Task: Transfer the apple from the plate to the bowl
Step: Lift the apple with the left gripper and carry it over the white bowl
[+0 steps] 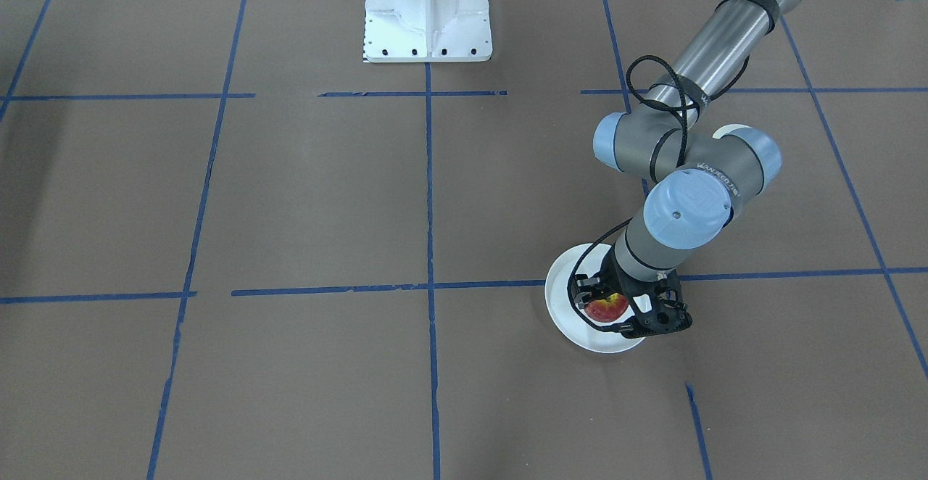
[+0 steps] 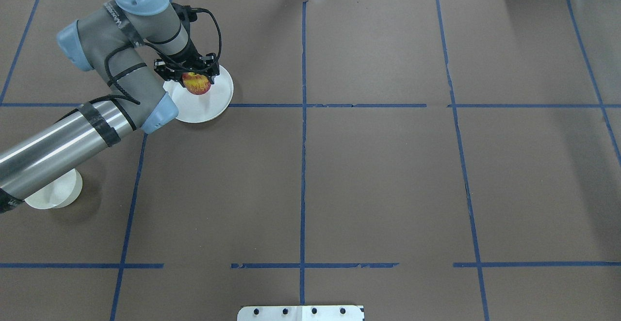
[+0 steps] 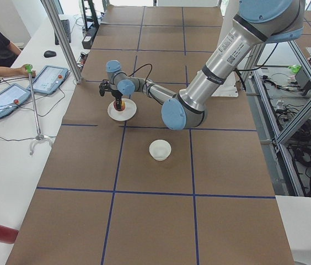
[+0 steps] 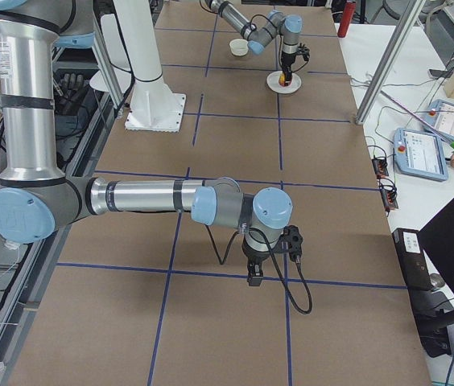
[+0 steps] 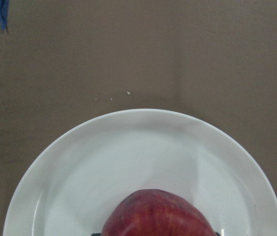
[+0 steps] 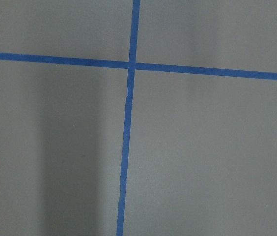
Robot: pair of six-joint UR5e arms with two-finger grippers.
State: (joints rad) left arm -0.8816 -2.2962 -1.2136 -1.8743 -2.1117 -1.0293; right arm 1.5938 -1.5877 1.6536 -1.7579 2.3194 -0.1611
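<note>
Apple [image 5: 158, 216]: you see only its red top, centred and cut off by the bottom edge.
Plate [image 5: 143, 142]: white and round, spread under and behind the apple. Your view takes in the far rim whole.
Table [image 5: 187, 49]: brown cover, with pale specks [image 5: 128, 92] just beyond the rim.
Tape [image 5: 1, 14]: blue scrap in the top left corner, well apart from the plate.

There is one apple [image 2: 196, 84], one plate [image 2: 213, 105] and one bowl [image 2: 53, 196] at the table [image 2: 388, 175]. Two arms reach over it: one left arm [image 2: 43, 158], one right arm [image 4: 142, 197]. One white base [image 1: 428, 16] stands there.
</note>
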